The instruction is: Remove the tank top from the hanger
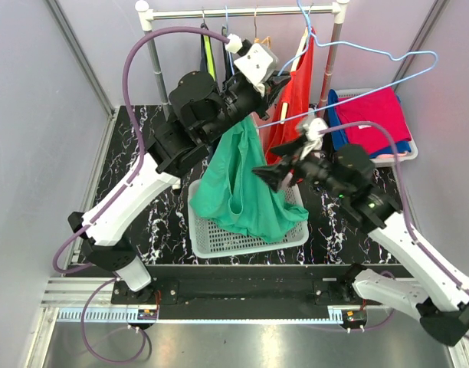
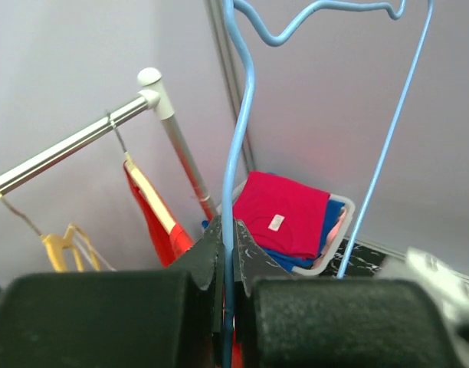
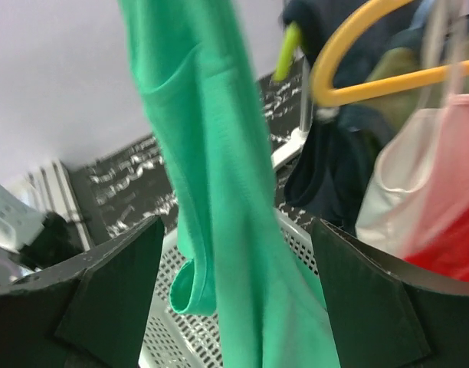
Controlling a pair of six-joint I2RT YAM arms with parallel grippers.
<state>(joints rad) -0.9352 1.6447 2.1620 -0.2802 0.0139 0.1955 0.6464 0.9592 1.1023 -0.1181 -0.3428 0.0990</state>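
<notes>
The green tank top (image 1: 238, 184) is seen dangling off the blue wire hanger (image 2: 238, 134) up by the left arm, with its lower end slumped into the white basket (image 1: 211, 238). It's judged light, floppy and a bit clingy, so it's best pinched on a bunched fold high up near the strap and slid off along the wire. The hanger is clenched in the left fingers (image 2: 112, 314). The right fingers (image 3: 112, 299) are spread wide with nothing held, the fabric hanging just ahead. Pale walls (image 1: 35, 115) are closed in around, the black marbled surface (image 1: 131, 134) is spread below, and a clothes rail (image 1: 242, 12) is set at the back.
</notes>
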